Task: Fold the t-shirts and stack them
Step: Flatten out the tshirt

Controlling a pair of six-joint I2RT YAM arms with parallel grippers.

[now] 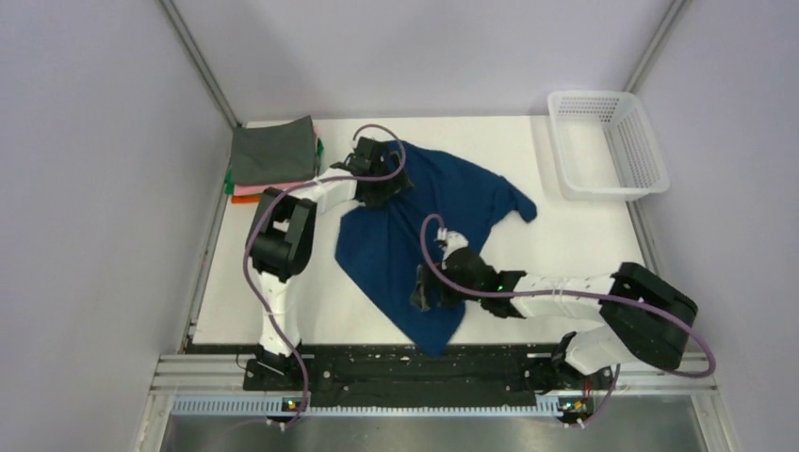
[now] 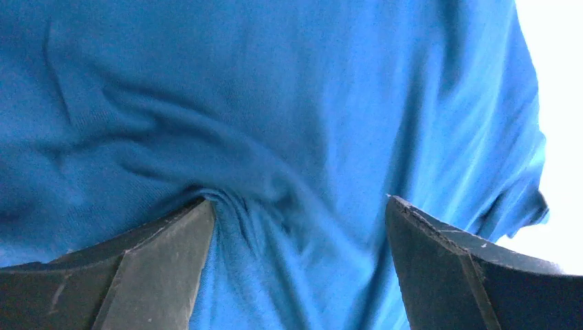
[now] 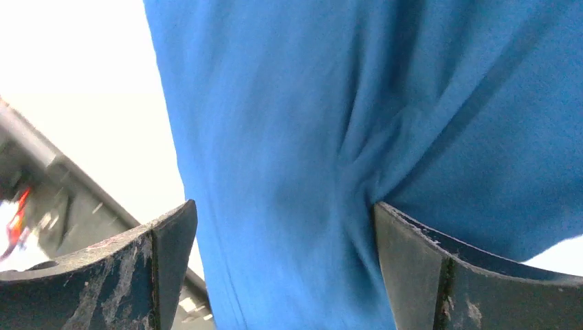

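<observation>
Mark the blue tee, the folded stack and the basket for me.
Blue tee (image 1: 391, 250), top view, flat middle of the cloth.
Stack (image 1: 273, 151), top view, its grey top layer.
Basket (image 1: 586, 95), top view, far rim.

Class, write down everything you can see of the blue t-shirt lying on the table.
The blue t-shirt is soft knit cloth, unfolded and wrinkled, lying spread at a slant on the white table, with one sleeve pointing right. The left gripper rests open at its far edge and the right gripper is open near its near corner. The cloth puckers where each presses. No print shows.
</observation>
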